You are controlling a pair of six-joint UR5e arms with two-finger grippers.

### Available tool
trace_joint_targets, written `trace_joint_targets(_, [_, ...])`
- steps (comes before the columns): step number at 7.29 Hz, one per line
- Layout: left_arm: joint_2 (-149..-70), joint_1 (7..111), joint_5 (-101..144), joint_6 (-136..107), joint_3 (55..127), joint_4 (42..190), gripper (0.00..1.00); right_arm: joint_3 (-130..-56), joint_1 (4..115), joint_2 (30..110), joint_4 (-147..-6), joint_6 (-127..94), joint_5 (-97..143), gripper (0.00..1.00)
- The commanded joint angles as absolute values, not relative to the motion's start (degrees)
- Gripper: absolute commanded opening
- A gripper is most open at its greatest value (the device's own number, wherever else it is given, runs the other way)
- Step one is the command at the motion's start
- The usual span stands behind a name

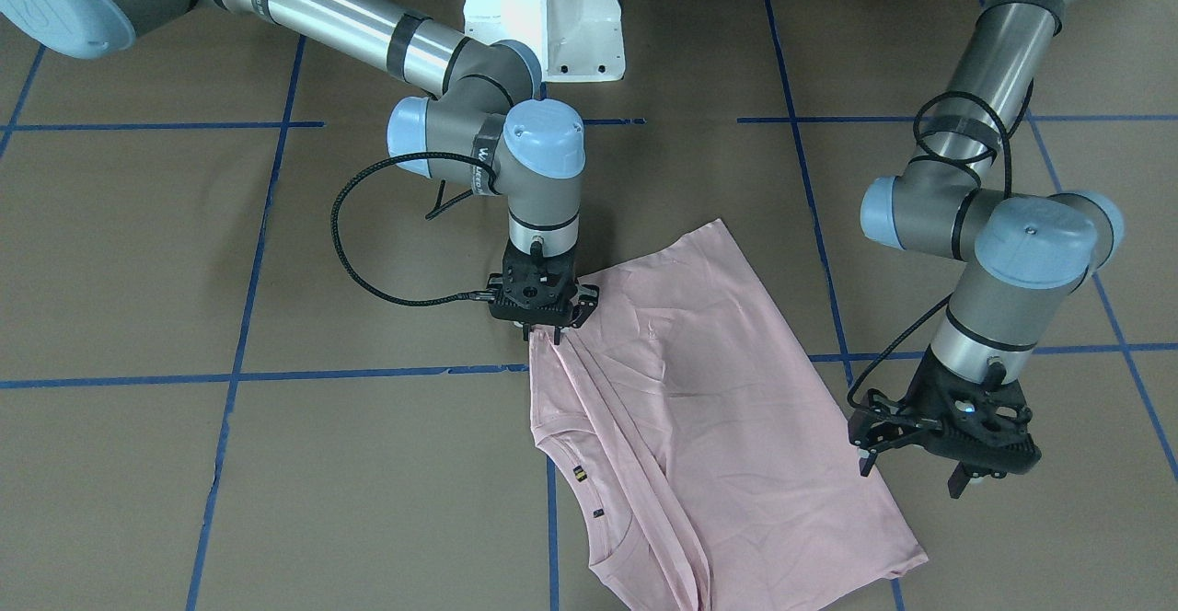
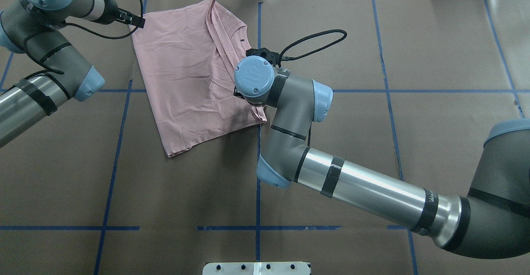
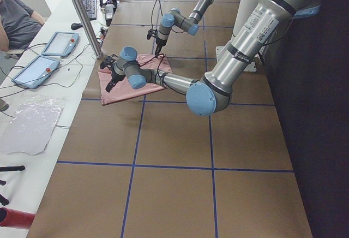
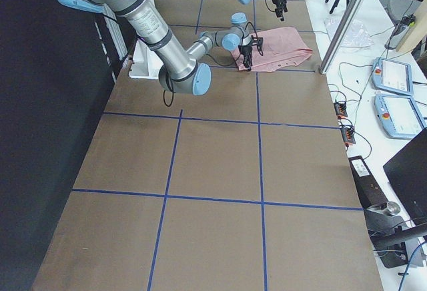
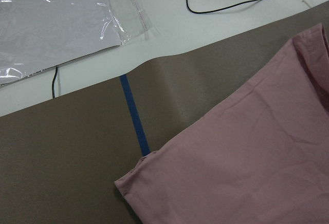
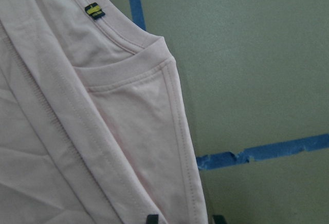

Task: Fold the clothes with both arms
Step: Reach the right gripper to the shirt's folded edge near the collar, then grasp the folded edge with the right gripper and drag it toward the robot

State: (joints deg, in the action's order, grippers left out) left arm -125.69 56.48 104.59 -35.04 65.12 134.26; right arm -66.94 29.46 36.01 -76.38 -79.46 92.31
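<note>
The pale pink T-shirt (image 1: pixel 718 409) lies partly folded on the brown table, its ribbed collar (image 6: pixel 118 62) toward the operators' side; the print is hidden. My right gripper (image 1: pixel 545 333) points straight down at the shirt's folded side edge. Its fingertips (image 6: pixel 152 218) stand apart with the hem between them, so it is partly open. In the overhead view the right wrist (image 2: pixel 253 76) hides that gripper. My left gripper (image 1: pixel 911 473) hovers open just off the opposite edge, beside a corner of the shirt (image 5: pixel 154 183), holding nothing.
The white pedestal base (image 1: pixel 543 13) stands behind the shirt. Blue tape lines (image 1: pixel 276 376) cross the brown table cover. Past the table's far edge lie a clear plastic bag (image 5: pixel 51 23), a black cable (image 5: pixel 231 5) and teach pendants (image 3: pixel 35 71); a person (image 3: pixel 16 19) sits there.
</note>
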Motion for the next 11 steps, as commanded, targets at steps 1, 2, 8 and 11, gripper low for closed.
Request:
trace_joint_targets(1, [-125.7, 56.1, 104.6, -35.5, 65.0, 134.4, 1.0, -67.0, 29.4, 36.3, -76.4, -79.4, 92.1, 0.45])
trace_joint_targets(2, [-125.7, 56.2, 104.6, -35.5, 65.1, 134.4, 1.0, -67.0, 29.4, 36.2, -76.5, -79.4, 92.1, 0.35])
trace_joint_targets(8, [-125.7, 55.6, 104.6, -35.6, 66.1, 134.2, 1.0, -83.2, 29.4, 46.7, -80.6, -79.7, 92.0, 0.0])
trace_joint_targets(11, [-125.7, 54.1, 104.7, -38.6, 68.4, 133.7, 1.0, -102.8, 20.3, 62.0, -80.9, -82.4, 83.7, 0.0])
